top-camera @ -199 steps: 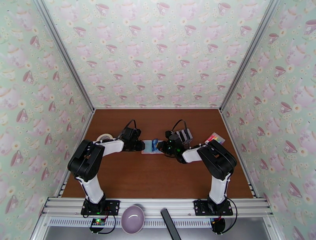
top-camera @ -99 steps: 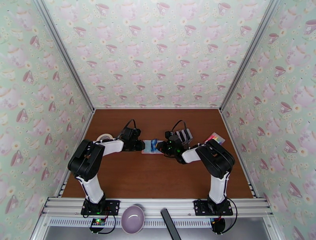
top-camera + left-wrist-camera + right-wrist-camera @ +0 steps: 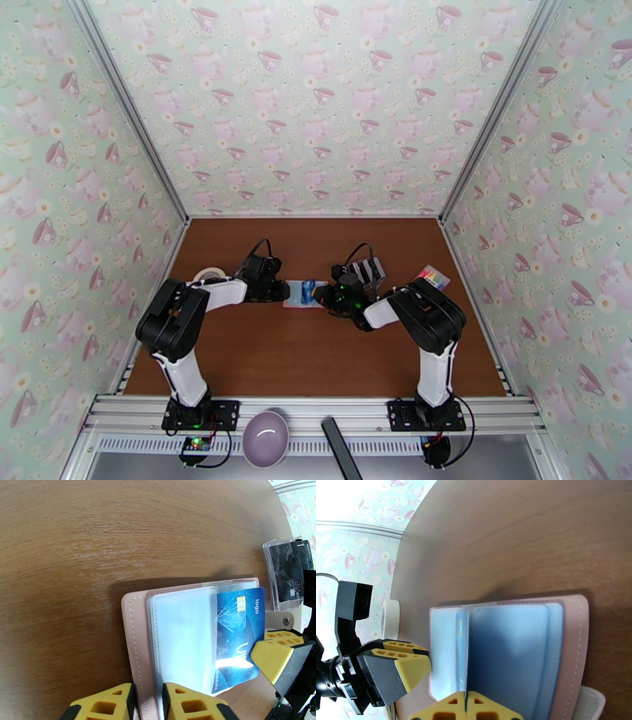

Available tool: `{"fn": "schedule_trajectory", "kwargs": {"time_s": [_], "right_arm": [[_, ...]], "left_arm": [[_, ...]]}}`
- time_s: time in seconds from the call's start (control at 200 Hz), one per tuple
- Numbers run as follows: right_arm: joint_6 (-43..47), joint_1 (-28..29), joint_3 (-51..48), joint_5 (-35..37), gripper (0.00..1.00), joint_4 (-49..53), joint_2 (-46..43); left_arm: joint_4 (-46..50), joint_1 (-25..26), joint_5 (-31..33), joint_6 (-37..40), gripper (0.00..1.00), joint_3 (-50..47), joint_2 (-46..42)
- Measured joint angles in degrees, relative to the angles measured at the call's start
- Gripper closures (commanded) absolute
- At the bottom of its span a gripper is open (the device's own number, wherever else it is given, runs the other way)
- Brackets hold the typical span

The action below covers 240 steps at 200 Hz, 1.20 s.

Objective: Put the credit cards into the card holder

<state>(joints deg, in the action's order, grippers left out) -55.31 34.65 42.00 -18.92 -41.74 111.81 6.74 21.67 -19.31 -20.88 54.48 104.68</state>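
Observation:
The pink card holder (image 3: 132,638) lies open on the table with its clear pockets (image 3: 181,638) facing up. My left gripper (image 3: 147,695) is shut on the holder's left edge. A blue credit card (image 3: 237,626) with a chip sits partly inside one pocket. My right gripper (image 3: 466,703) is shut on that card, which shows edge-on (image 3: 462,649) in the right wrist view. From above, the card holder (image 3: 299,296) sits between the left gripper (image 3: 278,292) and the right gripper (image 3: 322,294). More credit cards (image 3: 368,272), a dark-and-light striped block, stand just behind the right gripper.
A white tape roll (image 3: 209,275) lies behind the left arm. A small colourful packet (image 3: 431,276) rests near the right wall. A clear case of dark cards (image 3: 290,572) stands beyond the holder. At the near rail are a purple bowl (image 3: 265,436) and a black bar (image 3: 340,448).
The right arm has crept slightly left toward the card holder with the blue card. The left arm has stayed still.

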Motion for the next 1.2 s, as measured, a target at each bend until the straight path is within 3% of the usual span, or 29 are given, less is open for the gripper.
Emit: {"fn": "schedule_trajectory", "kwargs": {"time_s": [0.741,1.017,1.202], "right_arm": [[-1.29,2.6,1.66,0.76,0.98,1.57,0.39],[-1.7,3.65,1.88,4.07,1.0,3.39,0.15],[-3.39,3.93,1.95,4.39,0.92,3.48,0.28]], "left_arm": [[0.02,0.07,0.02,-0.26,0.74,0.0,0.0],[-0.04,0.15,0.07,-0.92,0.74,0.0,0.0],[-0.15,0.31,0.24,-1.64,0.74,-0.02,0.0]]}}
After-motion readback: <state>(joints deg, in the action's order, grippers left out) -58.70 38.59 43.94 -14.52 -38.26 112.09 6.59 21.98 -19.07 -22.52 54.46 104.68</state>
